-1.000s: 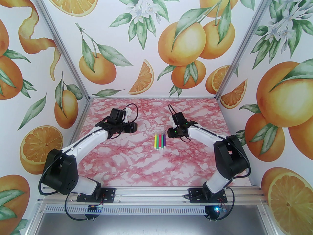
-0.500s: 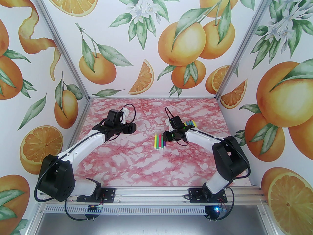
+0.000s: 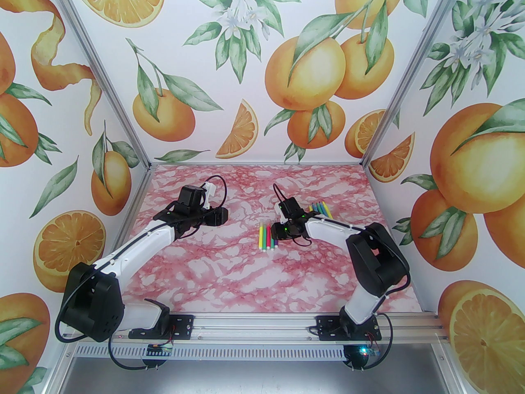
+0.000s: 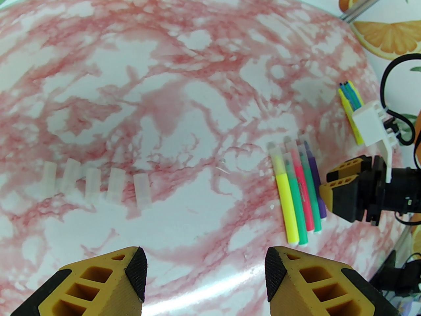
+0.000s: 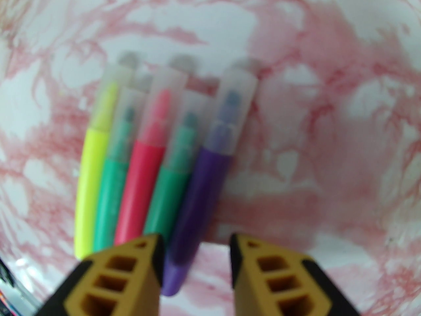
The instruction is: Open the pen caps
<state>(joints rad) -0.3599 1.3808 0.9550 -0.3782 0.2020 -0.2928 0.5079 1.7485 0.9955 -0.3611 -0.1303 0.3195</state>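
Several capped pens [image 3: 268, 236] lie side by side mid-table, their pale caps [image 5: 235, 100] pointing to the far side. In the right wrist view my right gripper [image 5: 195, 265] is open and hovers low over the near end of the purple pen [image 5: 204, 183], the rightmost of the row. The same gripper [image 3: 278, 230] sits just right of the pens from above. Several loose pen caps [image 4: 98, 183] lie in a row in the left wrist view. My left gripper [image 4: 205, 275] is open and holds nothing; it [image 3: 217, 216] hangs left of the pens.
A bunch of uncapped pens [image 3: 320, 207] lies behind the right arm, also visible as coloured sticks [image 4: 350, 104] in the left wrist view. The pink marbled table [image 3: 246, 277] is bordered by orange-print walls at the back and sides.
My right arm swung left and nearer, bringing its gripper to the capped pens and uncovering the uncapped bunch behind it. The left arm drew back slightly.
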